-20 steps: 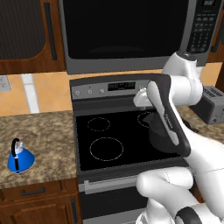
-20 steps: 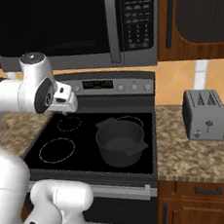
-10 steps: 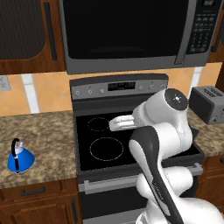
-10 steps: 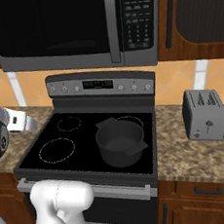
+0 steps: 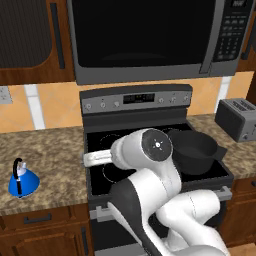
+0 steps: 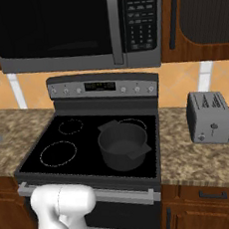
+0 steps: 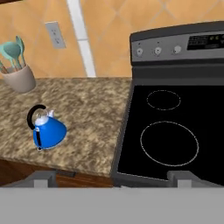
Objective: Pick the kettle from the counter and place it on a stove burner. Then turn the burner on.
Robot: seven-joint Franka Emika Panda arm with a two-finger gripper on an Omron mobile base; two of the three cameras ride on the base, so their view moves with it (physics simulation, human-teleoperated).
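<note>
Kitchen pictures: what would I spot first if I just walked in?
Probably the big white robot arm bending over the black stove. Next, the little bright-blue kettle sitting on the speckled counter left of the stove. Then the dark-grey pot on the cooktop and the silver toaster at right.

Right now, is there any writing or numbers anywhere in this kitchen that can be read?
None can be read.
Microwave keypad: buttons with marks, too small to read.
Stove display: pale marks, blurred.
Stove knobs: no legible labels.
Toaster and kettle: no text visible.
</note>
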